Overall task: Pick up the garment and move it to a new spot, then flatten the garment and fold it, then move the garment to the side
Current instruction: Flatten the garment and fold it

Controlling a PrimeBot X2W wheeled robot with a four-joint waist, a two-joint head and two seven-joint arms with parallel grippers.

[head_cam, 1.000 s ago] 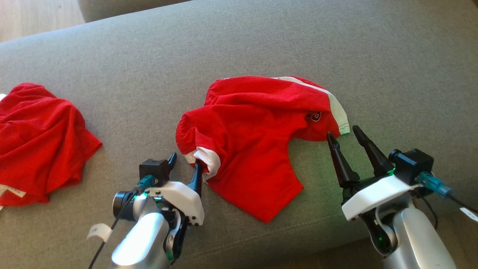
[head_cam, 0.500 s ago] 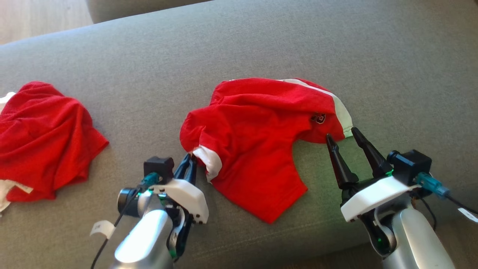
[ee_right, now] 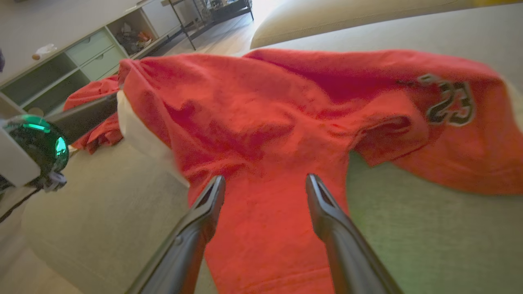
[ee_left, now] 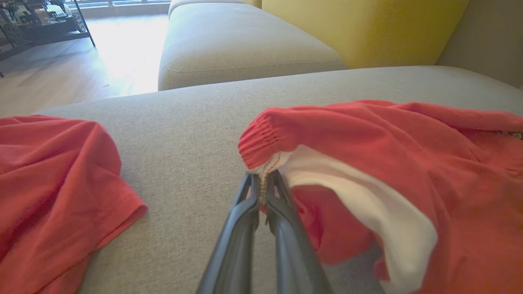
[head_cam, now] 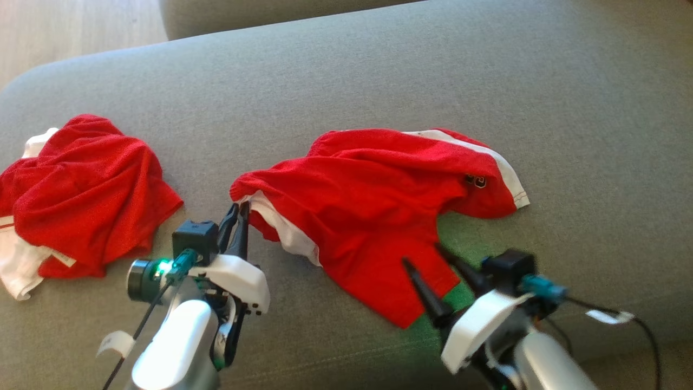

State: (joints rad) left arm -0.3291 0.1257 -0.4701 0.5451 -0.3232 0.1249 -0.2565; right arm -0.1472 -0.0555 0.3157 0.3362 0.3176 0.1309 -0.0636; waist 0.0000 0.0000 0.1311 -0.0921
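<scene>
Head view: garment [head_cam: 379, 206], red shorts w/ white side stripe, lies mid-way along the grey sofa cushion [head_cam: 379, 70]. Long axis runs approx. left-right across the cushion. One leg w/ a number patch points right, the other points down toward the robot, and the bunched end points left. Left gripper [head_cam: 238, 208] is pinched tight on that left end at the white-and-red edge. Right gripper [head_cam: 423, 254] has its fingers spread wide, tips at the near leg; can't tell if they touch the cloth. A 2nd red garment [head_cam: 92, 189] sits crumpled at far left, well apart.

Left wrist view: both fingers are pressed together on the stitched white edge just below the gathered elastic. Fabric drapes off to the right. The 2nd red garment is at left, w/ bare cushion between.

Right wrist view: fingers are set wide apart over the near leg, nothing between them gripped. The "23" patch is at upper right.
</scene>
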